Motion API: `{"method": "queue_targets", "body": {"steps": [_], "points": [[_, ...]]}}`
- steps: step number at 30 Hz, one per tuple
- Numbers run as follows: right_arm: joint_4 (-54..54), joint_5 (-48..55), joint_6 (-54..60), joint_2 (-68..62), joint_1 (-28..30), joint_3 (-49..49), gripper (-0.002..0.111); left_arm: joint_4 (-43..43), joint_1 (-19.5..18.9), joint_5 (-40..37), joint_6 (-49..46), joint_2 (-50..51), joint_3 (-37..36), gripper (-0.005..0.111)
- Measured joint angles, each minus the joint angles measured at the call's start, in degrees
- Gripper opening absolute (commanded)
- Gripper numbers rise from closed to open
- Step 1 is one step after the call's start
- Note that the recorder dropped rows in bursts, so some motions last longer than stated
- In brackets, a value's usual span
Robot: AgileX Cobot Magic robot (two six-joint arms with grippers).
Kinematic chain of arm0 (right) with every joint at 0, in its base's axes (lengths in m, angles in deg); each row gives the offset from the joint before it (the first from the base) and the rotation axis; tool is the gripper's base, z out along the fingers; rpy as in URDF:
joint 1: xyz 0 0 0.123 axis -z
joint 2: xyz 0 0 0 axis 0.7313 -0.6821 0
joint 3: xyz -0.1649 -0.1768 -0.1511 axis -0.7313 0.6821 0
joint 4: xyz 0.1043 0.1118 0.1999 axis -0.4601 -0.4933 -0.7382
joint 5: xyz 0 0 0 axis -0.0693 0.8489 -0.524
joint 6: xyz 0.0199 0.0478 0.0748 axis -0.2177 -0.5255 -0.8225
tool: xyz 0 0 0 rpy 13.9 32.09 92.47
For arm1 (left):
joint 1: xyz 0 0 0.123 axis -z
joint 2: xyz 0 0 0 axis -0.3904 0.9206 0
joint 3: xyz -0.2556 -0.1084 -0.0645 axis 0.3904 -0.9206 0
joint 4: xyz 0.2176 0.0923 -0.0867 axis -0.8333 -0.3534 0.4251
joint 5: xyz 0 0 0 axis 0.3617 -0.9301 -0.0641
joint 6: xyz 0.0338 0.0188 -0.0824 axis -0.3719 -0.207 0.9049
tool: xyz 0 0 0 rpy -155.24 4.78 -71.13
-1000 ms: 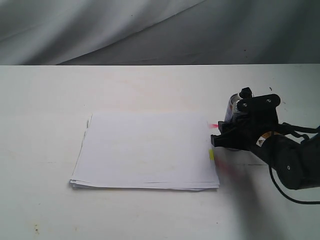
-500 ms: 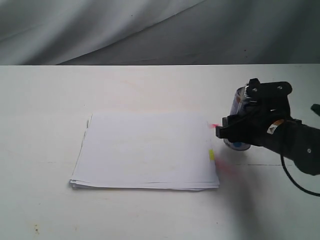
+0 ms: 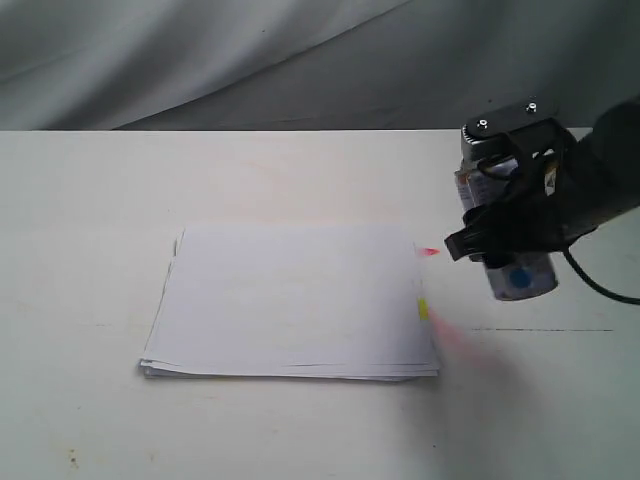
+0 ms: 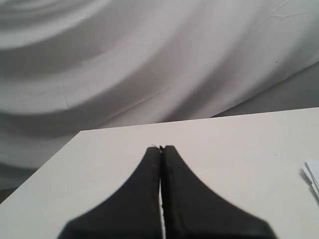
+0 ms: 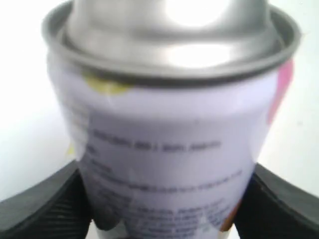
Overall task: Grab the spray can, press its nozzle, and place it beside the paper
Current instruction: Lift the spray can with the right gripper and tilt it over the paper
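Picking up looks done: our right gripper (image 3: 503, 228) pinches the can (image 3: 518, 276) by its sides, fingers (image 5: 42, 211) tight on the label. It holds the can up off the table (image 3: 90, 200), near the right edge of the paper (image 3: 290, 300) but not touching it. We think the press comes next, so our left gripper (image 4: 160, 148), its fingers pressed together on nothing, must come over and push the nozzle, which we cannot see now. The can leans a bit, its long way mostly up and down, silver top up and blue-dot end low, toward the outside camera.
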Motion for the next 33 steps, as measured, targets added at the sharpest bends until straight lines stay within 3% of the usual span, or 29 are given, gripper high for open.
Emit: {"method": "queue_targets", "body": {"steps": [5,13,22,27,33], "points": [[14.6,7.1,-5.0,0.1,-3.7,-4.6,0.0,0.0,0.0,0.0,0.0,0.0,0.0,0.0],[35.0,2.5,-8.4,0.2,-13.3,-5.2,0.0,0.0,0.0,0.0,0.0,0.0,0.0,0.0],[42.9,-6.7,-8.9,-0.8,-20.0,-5.2,0.0,0.0,0.0,0.0,0.0,0.0,0.0,0.0],[49.3,-6.4,-11.4,-4.7,-22.3,-5.2,0.0,0.0,0.0,0.0,0.0,0.0,0.0,0.0],[63.5,-0.8,-23.4,-10.7,-23.1,-5.2,0.0,0.0,0.0,0.0,0.0,0.0,0.0,0.0]]}}
